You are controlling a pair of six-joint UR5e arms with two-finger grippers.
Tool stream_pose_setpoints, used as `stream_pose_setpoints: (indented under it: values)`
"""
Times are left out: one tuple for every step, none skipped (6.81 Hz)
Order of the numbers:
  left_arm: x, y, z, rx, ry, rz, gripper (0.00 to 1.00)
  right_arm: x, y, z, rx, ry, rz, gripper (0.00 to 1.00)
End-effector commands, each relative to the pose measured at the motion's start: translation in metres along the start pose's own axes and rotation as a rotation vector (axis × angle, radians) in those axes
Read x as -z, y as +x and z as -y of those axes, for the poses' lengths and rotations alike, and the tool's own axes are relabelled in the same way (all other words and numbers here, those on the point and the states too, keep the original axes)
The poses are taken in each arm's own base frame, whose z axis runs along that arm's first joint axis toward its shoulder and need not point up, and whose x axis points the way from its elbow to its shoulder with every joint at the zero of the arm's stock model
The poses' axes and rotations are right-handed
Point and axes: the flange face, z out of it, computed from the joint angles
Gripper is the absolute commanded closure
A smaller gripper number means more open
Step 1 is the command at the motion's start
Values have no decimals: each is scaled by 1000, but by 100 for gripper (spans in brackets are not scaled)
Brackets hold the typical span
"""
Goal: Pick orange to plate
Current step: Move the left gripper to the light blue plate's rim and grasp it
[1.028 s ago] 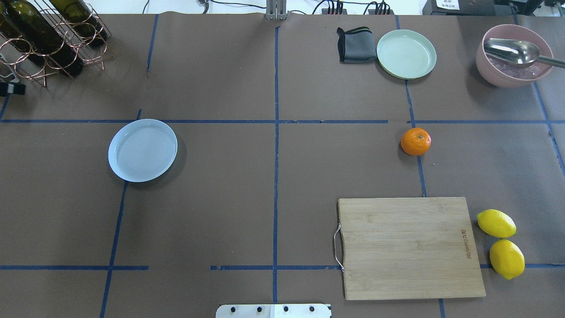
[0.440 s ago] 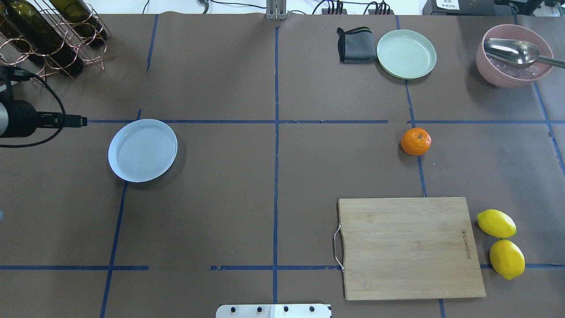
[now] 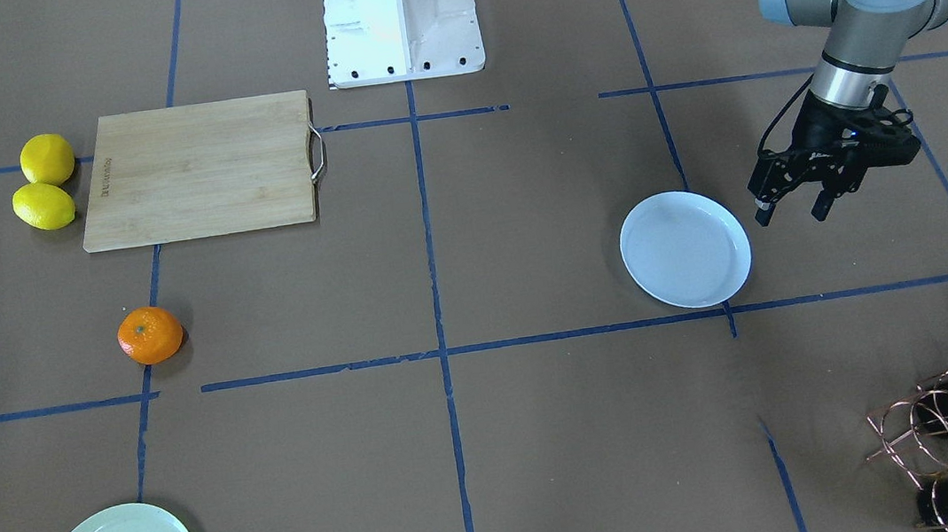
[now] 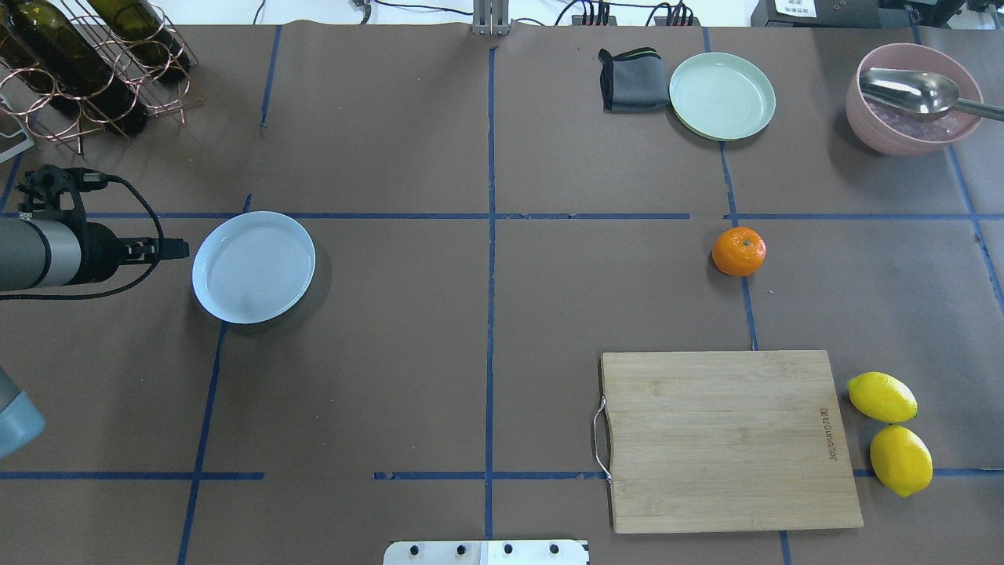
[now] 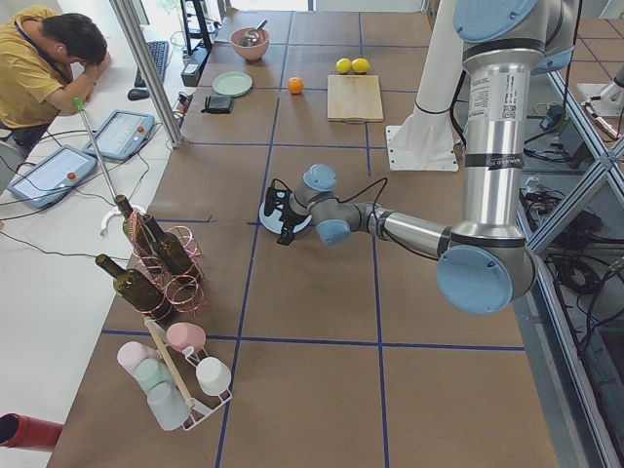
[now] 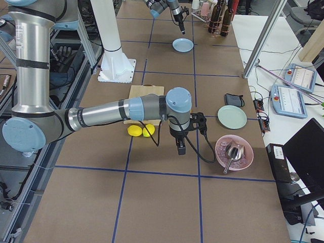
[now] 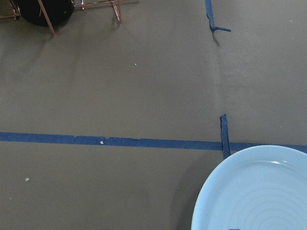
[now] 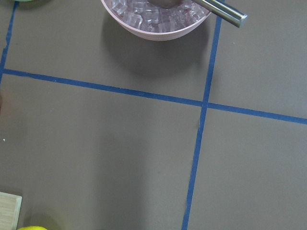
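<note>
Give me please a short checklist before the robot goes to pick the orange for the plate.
1. The orange lies free on the table, nothing touching it: ok.
2. The plate is empty: ok.
3. The left hand is open and holds nothing: ok.
4. A hand is at the orange: not ok; the left hand is beside the plate, far from the fruit.
5. The right hand is open: cannot tell; only the right side view shows it.

A burned-in brand mark ran along one edge of the wooden cutting board, too small to read.
</note>
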Motion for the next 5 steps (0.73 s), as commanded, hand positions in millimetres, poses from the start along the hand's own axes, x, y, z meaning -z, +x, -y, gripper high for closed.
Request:
stream_pose_setpoints:
  values:
    - [-23,22,-17,43,-4,4,27,0,0,0,0,0,0,0]
    - [-34,21,-18,69,-7,17,46,0,0,0,0,0,0,0]
    - [-39,21,-19,69,-11,23,47,0,0,0,0,0,0,0]
    - [-40,22,-20,67,-13,22,56,0,0,0,0,0,-1,0]
    - [-41,22,-20,68,-14,22,82,0,0,0,0,0,0,0]
